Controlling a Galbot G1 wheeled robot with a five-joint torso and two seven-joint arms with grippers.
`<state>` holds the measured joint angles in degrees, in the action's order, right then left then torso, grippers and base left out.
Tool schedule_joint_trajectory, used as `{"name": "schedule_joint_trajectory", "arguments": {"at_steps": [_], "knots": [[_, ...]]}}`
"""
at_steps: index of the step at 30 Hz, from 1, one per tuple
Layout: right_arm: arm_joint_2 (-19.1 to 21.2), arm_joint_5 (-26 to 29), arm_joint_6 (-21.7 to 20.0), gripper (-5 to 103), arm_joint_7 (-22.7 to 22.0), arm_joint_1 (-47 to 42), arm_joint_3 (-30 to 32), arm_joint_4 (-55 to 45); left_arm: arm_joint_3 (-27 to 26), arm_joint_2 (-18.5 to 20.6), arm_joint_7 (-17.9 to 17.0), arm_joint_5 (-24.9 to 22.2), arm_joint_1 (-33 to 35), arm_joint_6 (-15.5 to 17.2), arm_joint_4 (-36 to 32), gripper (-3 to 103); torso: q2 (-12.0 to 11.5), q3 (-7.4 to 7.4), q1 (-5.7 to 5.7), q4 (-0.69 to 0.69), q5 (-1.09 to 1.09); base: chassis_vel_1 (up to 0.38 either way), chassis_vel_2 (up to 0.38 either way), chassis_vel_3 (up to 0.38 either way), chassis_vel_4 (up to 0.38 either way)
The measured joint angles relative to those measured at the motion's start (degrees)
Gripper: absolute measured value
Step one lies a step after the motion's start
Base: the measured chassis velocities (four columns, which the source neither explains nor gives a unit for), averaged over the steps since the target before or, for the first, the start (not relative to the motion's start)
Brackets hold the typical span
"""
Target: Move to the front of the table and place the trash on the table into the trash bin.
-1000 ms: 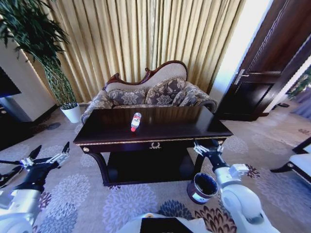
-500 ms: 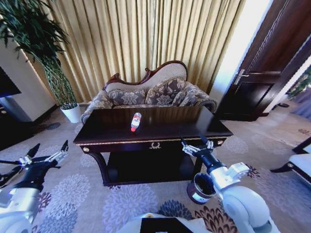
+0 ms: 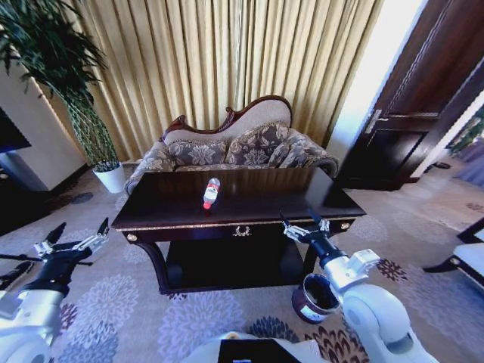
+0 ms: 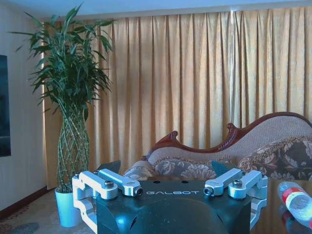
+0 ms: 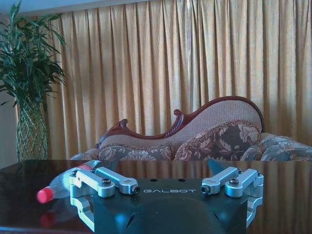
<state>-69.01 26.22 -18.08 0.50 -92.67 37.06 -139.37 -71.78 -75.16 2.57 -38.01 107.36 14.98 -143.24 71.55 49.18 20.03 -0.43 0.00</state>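
From the head view the trash bin (image 3: pixel 313 297) stands on the floor by the tabletop's (image 3: pixel 265 198) front right leg. The bottle (image 3: pixel 211 192) lies mid-tabletop, long axis front to back, red cap toward the robot. Right gripper (image 3: pixel 305 225) and left gripper (image 3: pixel 76 239) hover, fingers spread, empty.

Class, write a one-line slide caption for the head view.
Open right gripper at the table's front rail, bottle lying on top, trash bin on the carpet below.
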Motion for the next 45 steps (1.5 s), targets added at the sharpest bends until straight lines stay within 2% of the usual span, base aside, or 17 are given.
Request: {"name": "schedule_joint_trajectory", "arguments": {"at_steps": [19,23,24,27,28,30,33,35,39,40,42,45], "knots": [[0.0,0.3,1.5,100,-0.4,-0.2,-0.2,0.6,0.8,1.0,-1.1,0.0,-0.2,0.0,0.0,100,0.0,0.0,0.02,0.01,0.0,-0.085,0.09,0.082,-0.085],[-0.5,0.5,1.7,100,-0.6,-0.9,0.1,0.2,0.7,6.6,-3.4,-3.4,-2.0,0.1,0.5,100,0.0,-0.01,-0.02,0.0,0.01,0.0,0.0,0.0,0.0],[-0.5,0.5,1.7,100,-0.6,-0.9,0.1,0.2,0.7,6.6,-3.4,-3.4,-2.0,0.1,0.5,100,0.0,-0.01,-0.02,0.0,0.01,0.0,0.0,0.0,0.0],[-1.0,0.6,1.7,100,-1.3,-1.0,0.1,0.1,1.2,12.2,-6.2,-4.4,-4.7,0.4,3.8,100,0.0,-0.01,-0.01,0.0,-0.01,0.0,0.0,0.0,0.0],[-1.0,0.6,1.7,100,-1.3,-1.0,0.1,0.1,1.2,12.2,-6.2,-4.4,-4.7,0.4,3.8,100,0.0,-0.01,-0.01,0.0,-0.01,0.0,0.0,0.0,0.0],[-1.4,0.9,1.7,100,-1.8,-0.9,-0.1,0.0,2.1,15.3,-7.6,-5.3,-6.8,1.0,5.8,100,0.0,0.0,-0.01,0.0,-0.01,0.0,0.0,0.0,0.0],[-1.6,1.3,1.7,100,-1.9,-0.8,-0.1,-0.2,4.5,19.2,-9.6,-6.0,-10.2,1.9,8.8,100,0.0,0.0,0.0,0.0,-0.01,0.0,0.0,0.0,0.0],[-1.6,1.5,1.7,100,-1.9,-0.8,-0.1,-0.3,5.5,20.1,-10.0,-6.1,-11.1,2.0,9.7,100,0.0,0.0,0.0,0.0,0.0,0.0,0.0,0.0,0.0],[-1.6,1.4,1.7,100,-1.9,-0.8,-0.6,-1.0,12.2,23.0,-14.0,-6.2,-16.3,3.0,13.1,100,0.0,0.0,0.0,0.01,-0.01,0.0,0.0,0.0,0.0],[-1.6,1.4,1.7,100,-1.9,-0.8,-0.6,-1.0,12.2,23.0,-14.0,-6.2,-16.3,3.0,13.1,100,0.0,0.0,0.0,0.01,-0.01,0.0,0.0,0.0,0.0],[-2.1,0.9,1.7,100,-1.9,-0.8,-1.0,-1.0,18.0,24.5,-17.5,-6.3,-21.4,4.7,15.0,100,0.0,0.0,0.0,0.01,-0.01,0.0,0.0,0.0,0.0],[-2.6,0.2,1.7,100,-1.9,-1.0,-1.2,-0.6,24.4,25.6,-19.6,-6.4,-27.3,6.7,16.7,100,0.0,0.0,0.01,-0.01,0.0,0.0,0.0,0.0,0.0]]}}
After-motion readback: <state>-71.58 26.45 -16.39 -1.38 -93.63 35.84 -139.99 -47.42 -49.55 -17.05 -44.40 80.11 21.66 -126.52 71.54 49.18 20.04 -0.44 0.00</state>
